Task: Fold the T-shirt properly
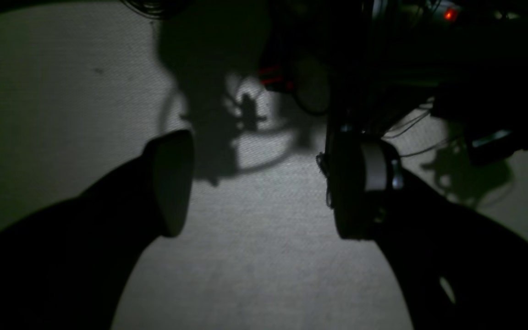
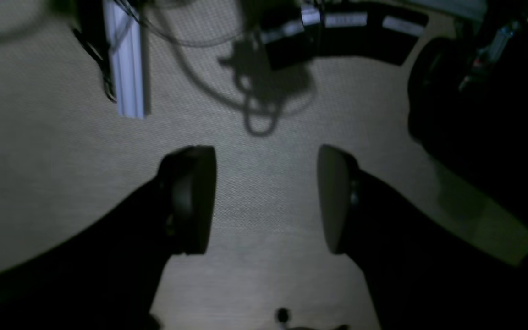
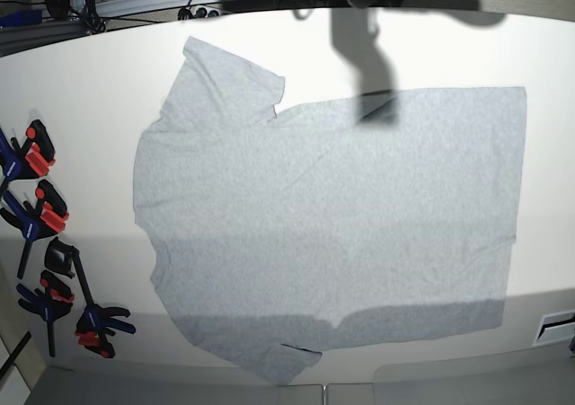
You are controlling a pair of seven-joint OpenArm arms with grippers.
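Observation:
The T-shirt (image 3: 332,216) lies spread flat on the white table (image 3: 90,91) in the base view. It is light grey, with one sleeve (image 3: 229,77) at the upper left, the other sleeve (image 3: 283,360) at the bottom, and its hem along the right. Neither arm shows in the base view. In the left wrist view my left gripper (image 1: 264,188) is open, nothing between its fingers, above a pale textured surface. My right gripper (image 2: 264,199) is likewise open and empty in the right wrist view. Whether that surface is cloth or table I cannot tell.
Several blue, red and black clamps (image 3: 40,221) line the table's left edge. Cables and a rail (image 3: 135,1) run along the far edge. An aluminium post (image 2: 126,59) and dark cables (image 2: 259,105) stand ahead of the right gripper. An arm's shadow (image 3: 368,59) falls across the shirt's top.

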